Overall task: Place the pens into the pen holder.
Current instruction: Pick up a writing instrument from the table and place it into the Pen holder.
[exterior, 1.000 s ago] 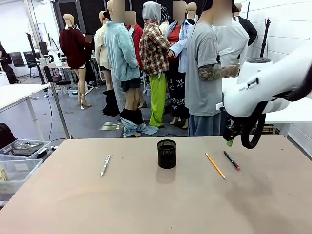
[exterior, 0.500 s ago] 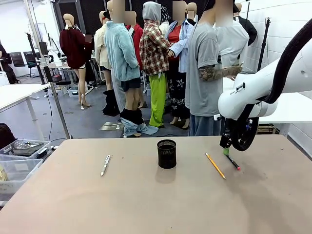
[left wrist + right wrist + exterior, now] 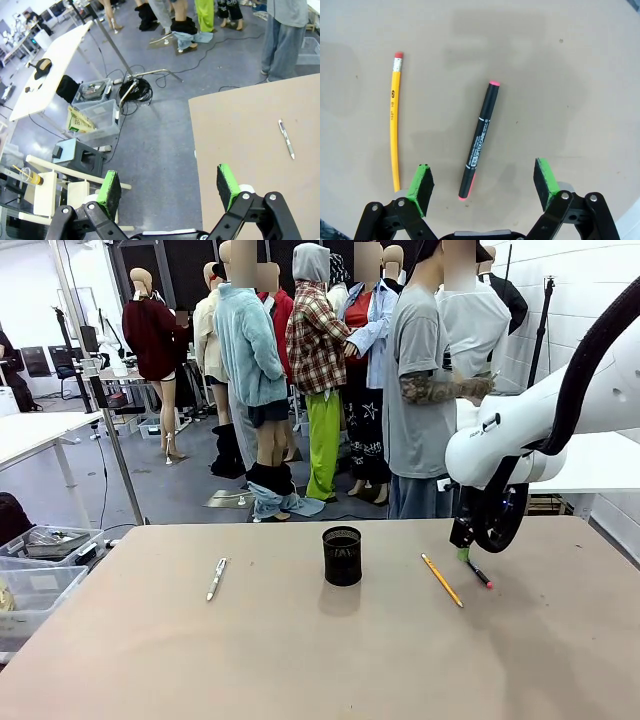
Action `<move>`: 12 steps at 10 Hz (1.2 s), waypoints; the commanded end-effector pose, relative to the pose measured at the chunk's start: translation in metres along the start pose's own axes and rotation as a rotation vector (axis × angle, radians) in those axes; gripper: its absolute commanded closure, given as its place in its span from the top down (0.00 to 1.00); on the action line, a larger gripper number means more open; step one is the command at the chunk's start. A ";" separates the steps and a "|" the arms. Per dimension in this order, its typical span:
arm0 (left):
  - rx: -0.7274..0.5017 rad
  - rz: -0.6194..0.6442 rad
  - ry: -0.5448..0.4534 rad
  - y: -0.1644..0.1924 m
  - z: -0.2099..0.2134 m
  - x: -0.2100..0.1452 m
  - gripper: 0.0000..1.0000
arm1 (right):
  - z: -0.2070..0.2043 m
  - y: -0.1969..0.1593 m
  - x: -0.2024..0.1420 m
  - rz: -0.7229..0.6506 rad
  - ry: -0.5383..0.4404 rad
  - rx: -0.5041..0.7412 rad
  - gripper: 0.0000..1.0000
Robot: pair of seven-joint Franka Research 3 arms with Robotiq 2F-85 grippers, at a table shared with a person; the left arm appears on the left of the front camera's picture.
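Right end effector point(image 3: 484, 180) is spread wide and holds nothing. It hangs low over the black marker point(image 3: 480, 135), one green pad on each side of the barrel. The marker runs roughly 6 to 12 o'clock in the wrist view and the pads sit at 9 and 3, so closing should pinch across the barrel. Looks like a deliberate pre-grasp line-up. I can't tell how high the pads are off the desk point(image 3: 300, 660).

Yellow pencil point(image 3: 394, 125) lies flat at the marker's 9 o'clock, apart from it and just outside the near pad. It could get nudged on the way down.

Front view: the mesh pen holder point(image 3: 342, 556) stands upright mid-desk with its mouth open. Pencil and marker are at its 3 o'clock, the silver pen point(image 3: 217, 578) at its 9 o'clock. All three lie flat and none is in the holder yet. They are well spaced, which probably allows single picks.

Left end effector point(image 3: 168, 185) is also spread wide and holds nothing. It sits parked over the desk's edge, partly above the floor, with the silver pen at about 2 o'clock in its view.
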State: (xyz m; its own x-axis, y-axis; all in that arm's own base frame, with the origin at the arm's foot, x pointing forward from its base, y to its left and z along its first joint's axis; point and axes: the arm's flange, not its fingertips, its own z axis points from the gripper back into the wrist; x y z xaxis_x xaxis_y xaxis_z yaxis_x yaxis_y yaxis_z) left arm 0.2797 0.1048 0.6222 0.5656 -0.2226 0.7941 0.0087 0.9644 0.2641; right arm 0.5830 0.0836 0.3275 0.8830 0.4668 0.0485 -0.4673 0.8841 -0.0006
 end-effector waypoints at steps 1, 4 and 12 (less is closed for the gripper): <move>0.002 0.004 -0.006 0.001 -0.001 0.001 1.00 | -0.007 -0.007 0.017 -0.021 0.042 -0.003 1.00; 0.002 0.004 -0.006 0.001 -0.001 0.001 1.00 | -0.022 -0.009 0.031 -0.053 0.119 -0.037 1.00; 0.002 0.004 -0.006 0.001 -0.001 0.001 1.00 | -0.031 -0.001 0.038 -0.025 0.186 -0.032 0.00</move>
State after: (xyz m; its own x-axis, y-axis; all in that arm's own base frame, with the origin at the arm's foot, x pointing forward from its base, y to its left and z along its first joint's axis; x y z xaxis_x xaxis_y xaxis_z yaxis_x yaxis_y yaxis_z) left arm 0.2797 0.1048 0.6222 0.5656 -0.2226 0.7940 0.0087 0.9644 0.2641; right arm 0.6114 0.0966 0.3036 0.8868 0.4512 -0.0998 -0.4546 0.8906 -0.0126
